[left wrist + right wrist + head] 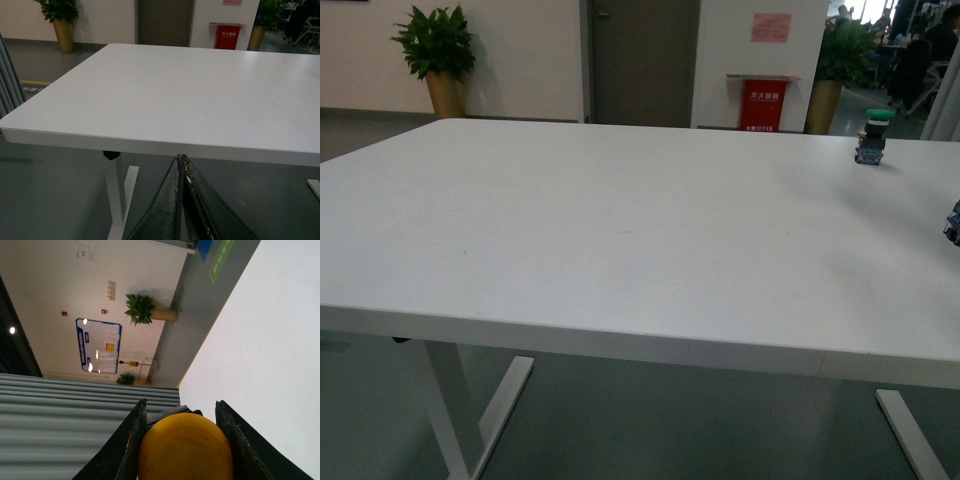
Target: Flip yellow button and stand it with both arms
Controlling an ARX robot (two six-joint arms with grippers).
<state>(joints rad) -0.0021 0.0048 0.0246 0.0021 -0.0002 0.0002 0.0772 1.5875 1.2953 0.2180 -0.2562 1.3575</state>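
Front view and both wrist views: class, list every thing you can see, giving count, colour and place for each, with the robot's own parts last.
table: one, white, fills the front view.
green button: one, green cap, blue-grey body, upright at table's far right.
cut-off object: one, dark, at the front view's right edge; unidentifiable.
yellow button: one, yellow-orange cap, clamped, right wrist view.
potted plants: at least three, green in golden pots, on floor beyond table.
red stand: one, red, by the back wall.
left gripper: one, black, jaws closed, empty, short of table's edge.
right gripper: one, black, jaws closed on the yellow button.
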